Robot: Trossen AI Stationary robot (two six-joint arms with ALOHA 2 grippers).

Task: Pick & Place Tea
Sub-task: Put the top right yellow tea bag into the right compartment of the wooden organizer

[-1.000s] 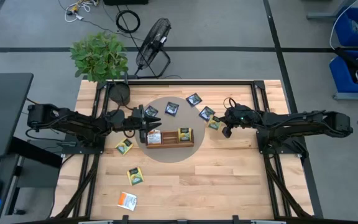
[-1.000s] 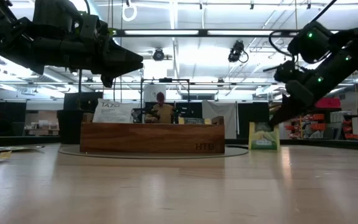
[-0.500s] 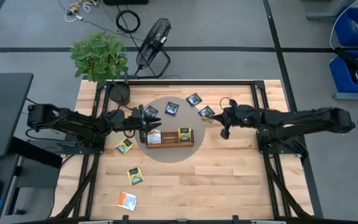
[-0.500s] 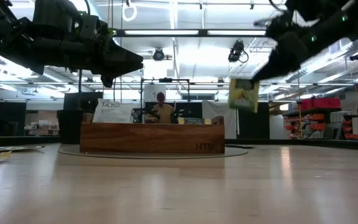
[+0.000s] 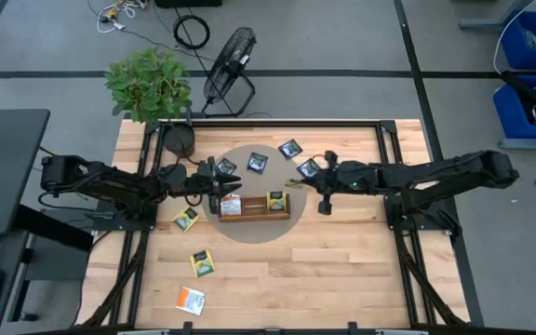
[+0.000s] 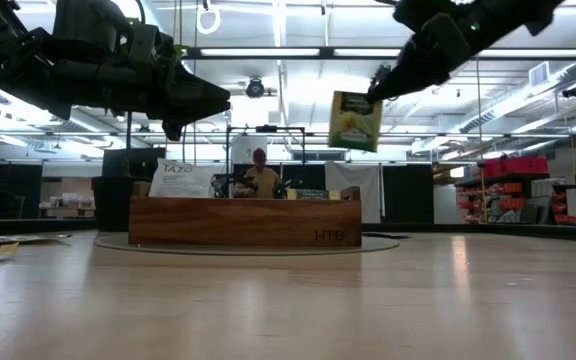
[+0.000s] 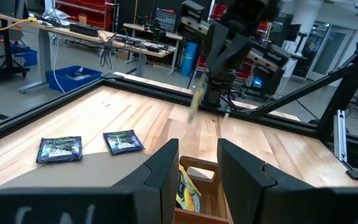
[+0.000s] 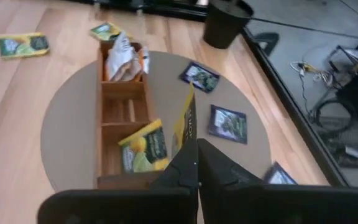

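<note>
The jaws of the right gripper (image 8: 191,163) are pressed together on a yellow-green sachet (image 6: 356,121), which hangs from them by its top edge, well above the table (image 5: 277,279) and just off the right end of the wooden tray (image 5: 253,207) in the high view. The step in hand, as I read it, is the carry: the sachet is picked and in the air but not yet over a compartment. The right wrist view shows the tray below, with another yellow-green sachet (image 8: 143,147) leaning in the near compartment, the middle one bare, and a pale crumpled-looking sachet (image 8: 124,57) in the far one. The left gripper (image 7: 197,163) hovers over the tray's left end with its jaws partly spread and nothing visible between them (it looks to be waiting). The next move calls for bringing the held sachet over an open compartment, lowering it edge-first so it slips between the dividers, then parting the jaws. Other sachets lie loose: dark navy ones (image 5: 258,162) on the round mat (image 5: 249,231) behind the tray, yellow-green ones (image 5: 203,263) and an orange-and-white one (image 5: 191,300) on the bare table nearer the front.
</note>
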